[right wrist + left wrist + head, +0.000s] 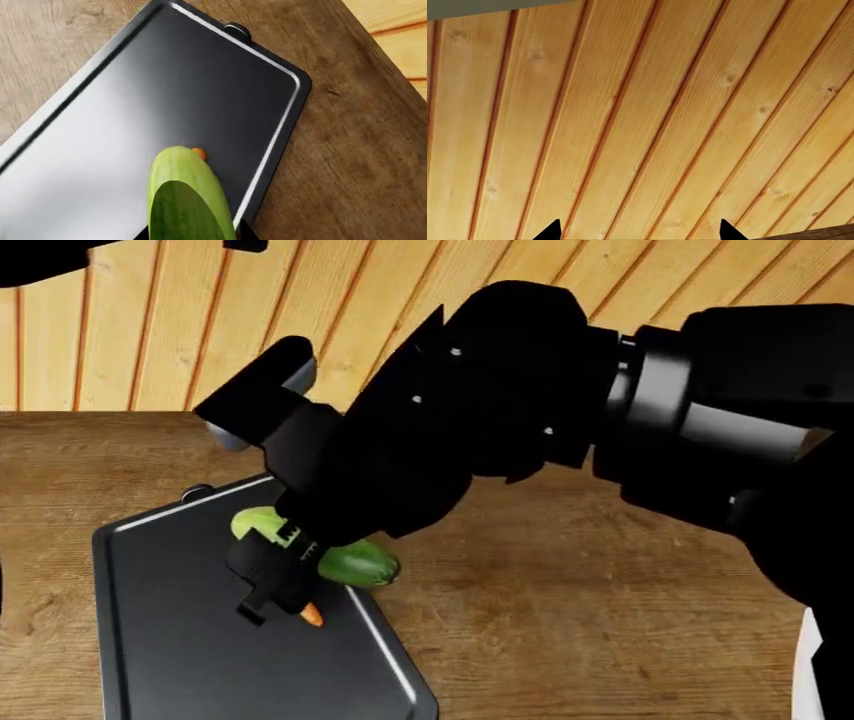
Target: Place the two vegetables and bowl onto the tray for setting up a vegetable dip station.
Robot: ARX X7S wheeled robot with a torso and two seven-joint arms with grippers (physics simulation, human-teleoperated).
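The dark tray (174, 640) lies on the wooden table at the head view's lower left. My right gripper (274, 585) is shut on the green cucumber (358, 563), which hangs over the tray's right side. In the right wrist view the cucumber (187, 195) fills the space between the jaws above the tray (133, 100). Only an orange bit of the carrot (199, 154) peeks out past the cucumber's end, and its tip (311, 616) shows below the gripper. My left gripper (640, 232) is open and faces the plank wall. The bowl is mostly out of view, with only a white edge showing at the head view's lower right.
Brown wooden tabletop (587, 620) stretches to the right of the tray. A light plank wall (160, 330) rises behind the table's far edge. My bulky right arm (641, 410) blocks much of the head view.
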